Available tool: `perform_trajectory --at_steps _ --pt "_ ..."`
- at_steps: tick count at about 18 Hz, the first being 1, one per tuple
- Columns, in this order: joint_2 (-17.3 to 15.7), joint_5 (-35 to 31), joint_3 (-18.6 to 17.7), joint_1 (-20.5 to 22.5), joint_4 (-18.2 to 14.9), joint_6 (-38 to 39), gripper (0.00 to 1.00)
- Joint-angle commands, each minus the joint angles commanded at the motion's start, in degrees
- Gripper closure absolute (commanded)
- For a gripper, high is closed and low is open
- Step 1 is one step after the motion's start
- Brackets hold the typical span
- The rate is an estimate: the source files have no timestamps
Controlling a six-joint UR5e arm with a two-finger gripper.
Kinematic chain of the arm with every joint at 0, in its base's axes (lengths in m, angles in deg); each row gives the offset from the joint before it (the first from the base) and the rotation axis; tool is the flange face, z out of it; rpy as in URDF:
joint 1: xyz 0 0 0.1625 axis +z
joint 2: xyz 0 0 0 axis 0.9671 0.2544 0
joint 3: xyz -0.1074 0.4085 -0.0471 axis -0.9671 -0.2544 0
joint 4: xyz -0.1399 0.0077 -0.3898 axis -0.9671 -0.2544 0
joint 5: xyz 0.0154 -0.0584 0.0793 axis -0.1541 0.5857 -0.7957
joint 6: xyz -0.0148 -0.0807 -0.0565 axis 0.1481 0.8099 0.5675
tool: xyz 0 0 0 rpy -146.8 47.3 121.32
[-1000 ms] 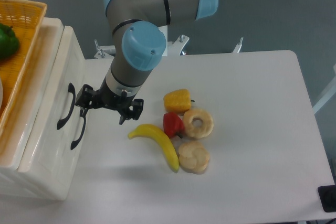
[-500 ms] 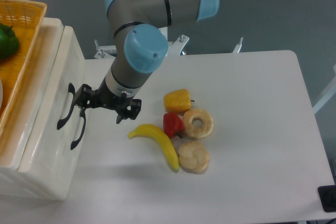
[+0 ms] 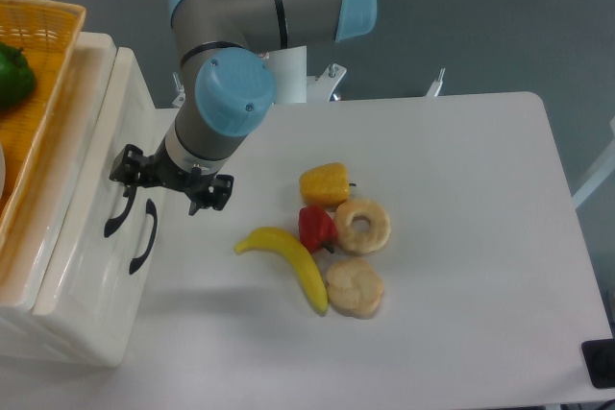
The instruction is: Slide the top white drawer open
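Observation:
The white cabinet stands at the left edge of the table. The top white drawer [image 3: 94, 175] sits flush with the cabinet front, and its curved black handle [image 3: 117, 210] lies just left of the lower drawer's handle [image 3: 144, 237]. My gripper [image 3: 159, 189] hangs in front of the cabinet, open, fingers pointing down toward the drawer fronts. Its left finger [image 3: 122, 166] is at the upper end of the top drawer's handle. The other finger is off to the right, over the table. Nothing is held between them.
An orange wicker basket [image 3: 43, 31] with a green vegetable sits on the cabinet top. On the table right of the gripper lie a banana [image 3: 288, 261], a yellow pepper [image 3: 324, 184], a red piece [image 3: 315, 228], a ring-shaped pastry [image 3: 362, 226] and a round bun [image 3: 354, 287].
The gripper has moved left and slightly up, from above the lower handle to the upper end of the top drawer's handle. The drawers and the food have not moved.

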Motion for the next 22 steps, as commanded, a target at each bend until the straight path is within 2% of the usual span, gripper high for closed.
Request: perform_trajectory --at_steps 6,22 --pt "0.00 0.00 -1.32 0.09 0.26 -1.41 0.00" --pt "0.88 -0.09 -1.67 -0.62 0.79 -1.32 0.00"
